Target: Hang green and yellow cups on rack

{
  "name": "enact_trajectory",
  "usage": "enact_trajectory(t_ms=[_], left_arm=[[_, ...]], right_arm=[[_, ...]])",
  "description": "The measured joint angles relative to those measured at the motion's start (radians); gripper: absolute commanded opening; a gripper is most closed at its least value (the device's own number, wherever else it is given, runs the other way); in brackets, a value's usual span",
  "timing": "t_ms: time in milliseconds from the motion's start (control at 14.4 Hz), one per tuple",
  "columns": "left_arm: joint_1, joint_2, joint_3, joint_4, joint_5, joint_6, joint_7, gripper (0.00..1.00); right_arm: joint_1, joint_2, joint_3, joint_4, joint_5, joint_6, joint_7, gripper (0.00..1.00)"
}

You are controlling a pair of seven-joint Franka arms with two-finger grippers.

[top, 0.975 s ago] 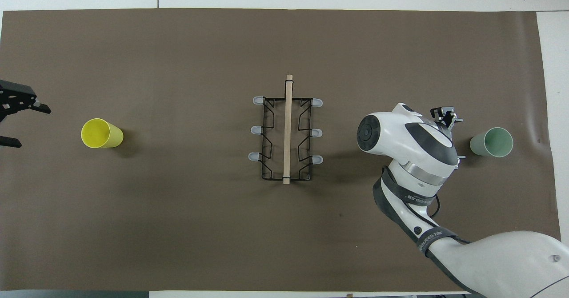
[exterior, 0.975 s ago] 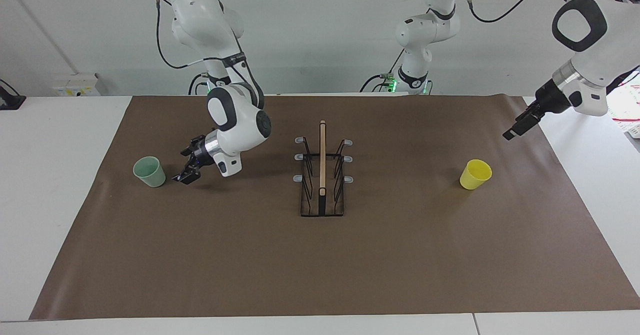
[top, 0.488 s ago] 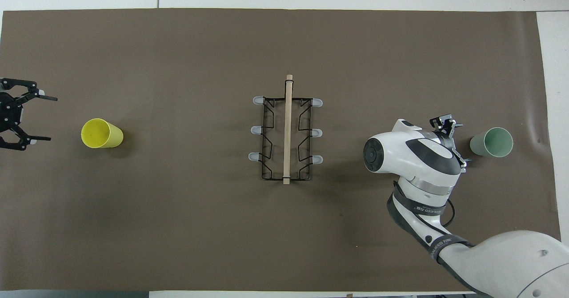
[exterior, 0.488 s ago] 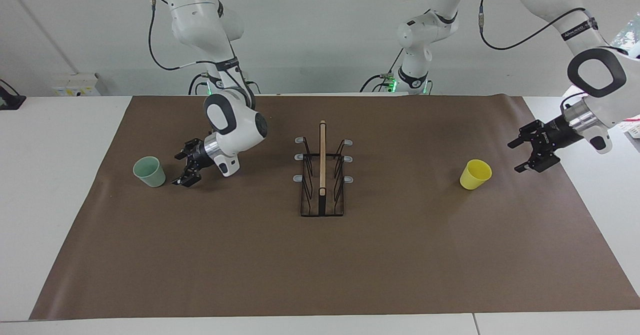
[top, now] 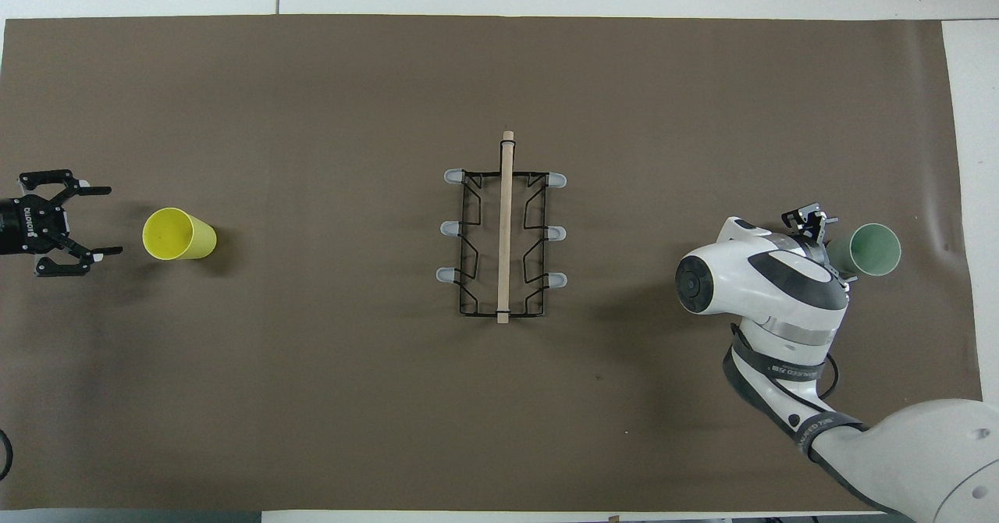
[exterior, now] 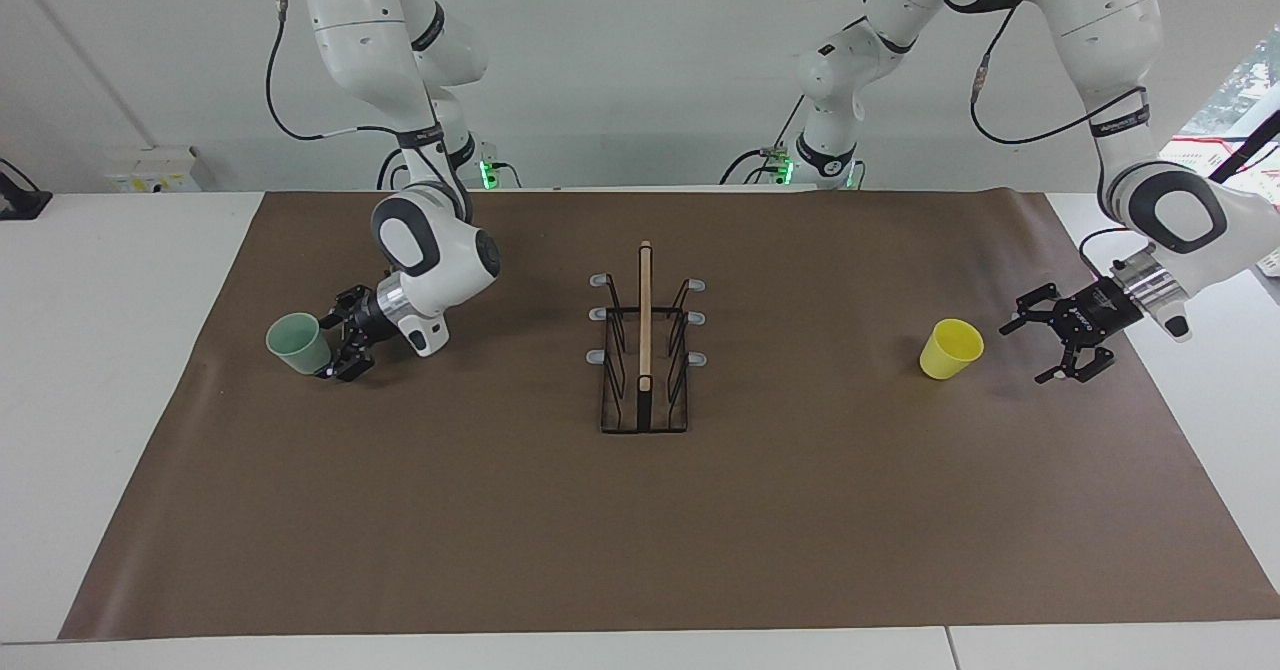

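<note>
The pale green cup [exterior: 297, 344] stands mouth up on the brown mat toward the right arm's end of the table; it also shows in the overhead view [top: 868, 249]. My right gripper [exterior: 333, 344] is low and open, its fingers on either side of the cup's lower part [top: 832, 247]. The yellow cup [exterior: 950, 348] stands mouth up toward the left arm's end [top: 178, 234]. My left gripper [exterior: 1058, 336] [top: 103, 221] is open, low over the mat and a short gap from the yellow cup. The black wire rack [exterior: 645, 350] stands at mid-table with bare prongs [top: 503, 234].
A brown mat [exterior: 640, 510] covers most of the white table [exterior: 100, 400]. The mat's end [exterior: 1130, 420] lies just past my left gripper. A small white box [exterior: 155, 170] sits at the table's edge near the right arm's base.
My right gripper has moved over to the green cup and now straddles it. My left gripper has come down and turned toward the yellow cup. Neither cup has moved.
</note>
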Motion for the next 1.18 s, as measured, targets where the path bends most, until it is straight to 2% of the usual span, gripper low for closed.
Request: enact_trajectory(t_ms=[279, 348, 418, 488, 557, 627, 906, 1045, 1184], left_arm=[[-0.002, -0.042, -0.012, -0.135, -0.094, 0.065, 0.000, 1.00], [-0.003, -0.054, -0.013, -0.155, -0.102, 0.066, 0.000, 1.00], [-0.008, -0.064, -0.013, -0.170, -0.105, 0.066, 0.000, 1.00], [-0.016, -0.072, -0.014, -0.182, -0.108, 0.068, 0.000, 1.00], [-0.023, -0.078, -0.015, -0.194, -0.110, 0.074, 0.000, 1.00], [-0.029, -0.082, -0.015, -0.204, -0.111, 0.081, 0.005, 1.00], [-0.086, -0.088, -0.018, -0.224, -0.115, 0.121, 0.040, 1.00], [-0.113, -0.088, -0.019, -0.226, -0.129, 0.141, 0.041, 1.00], [-0.130, -0.088, -0.019, -0.228, -0.134, 0.161, 0.044, 1.00]], right_arm=[[-0.040, 0.000, 0.000, -0.010, -0.036, 0.006, 0.033, 1.00], [-0.049, 0.000, 0.000, -0.014, -0.052, 0.012, 0.048, 0.95], [-0.058, 0.000, 0.000, -0.018, -0.061, 0.021, 0.064, 0.79], [-0.065, 0.000, 0.000, -0.022, -0.068, 0.026, 0.077, 0.38], [-0.068, 0.000, 0.000, -0.025, -0.072, 0.026, 0.088, 0.12], [-0.068, 0.000, 0.000, -0.025, -0.077, 0.026, 0.107, 0.00], [-0.063, -0.001, 0.000, -0.019, -0.092, 0.003, 0.187, 0.00], [-0.050, -0.005, 0.002, 0.016, -0.094, -0.040, 0.191, 0.00], [-0.038, -0.020, 0.003, 0.061, -0.042, -0.074, 0.194, 0.00]])
